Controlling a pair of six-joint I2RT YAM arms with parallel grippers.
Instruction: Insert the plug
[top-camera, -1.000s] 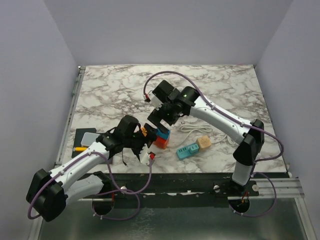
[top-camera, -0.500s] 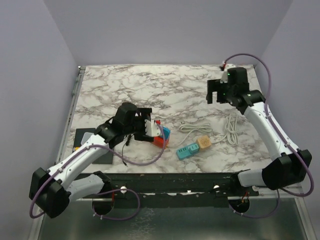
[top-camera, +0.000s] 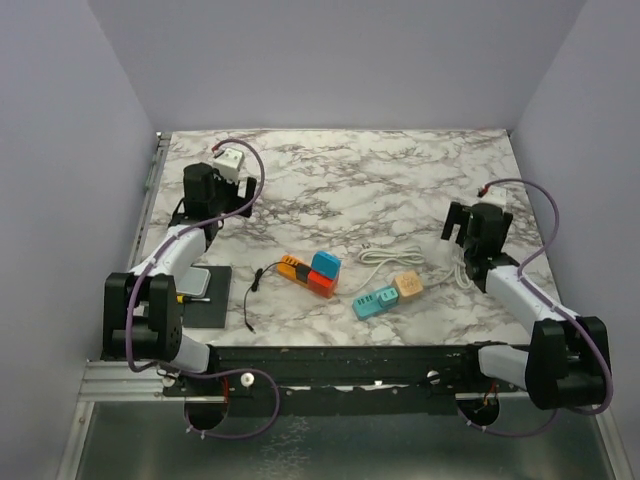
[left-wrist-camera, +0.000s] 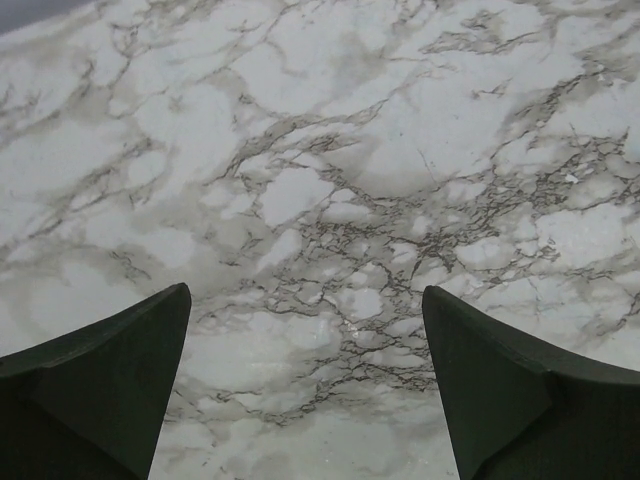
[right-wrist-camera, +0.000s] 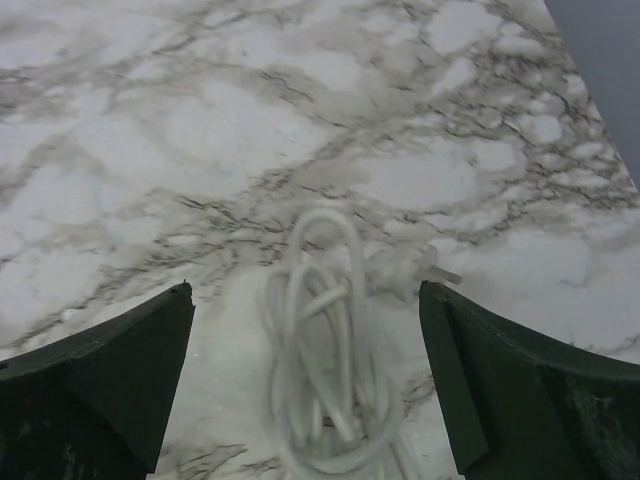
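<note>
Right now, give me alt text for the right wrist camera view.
A coiled white cable lies on the marble table, its plug pointing right. The right gripper is wide open, its dark fingers framing the cable and holding nothing.

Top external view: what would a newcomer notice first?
Bright orange, red and blue blocks sit on the table, middle front, a teal block and a tan block just right of them. A white cable lies coiled under the open right hand; the left hand hangs open over bare marble.
</note>
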